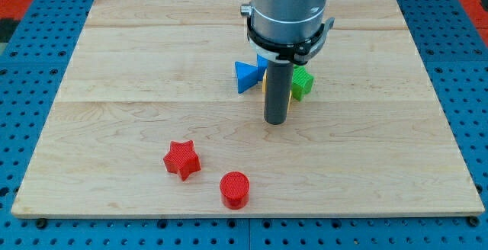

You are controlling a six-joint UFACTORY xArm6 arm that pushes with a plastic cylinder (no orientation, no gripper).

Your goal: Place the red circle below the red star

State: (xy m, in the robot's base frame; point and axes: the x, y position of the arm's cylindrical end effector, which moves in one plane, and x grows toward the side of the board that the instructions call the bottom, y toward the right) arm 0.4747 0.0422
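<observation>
Well toward the view's bottom-left of my tip (275, 121), touching nothing, lies the red circle (234, 189), beside the red star (182, 159)

Red circle (234, 189) lower-right of red star (182, 159); my tip (275, 120) well apart.

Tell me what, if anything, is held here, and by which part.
Nothing is held. The arm ends in a bare rod; my tip rests on the board apart from the red circle and red star, just below the cluster with the blue block.

No readable text or markings anywhere.
</observation>
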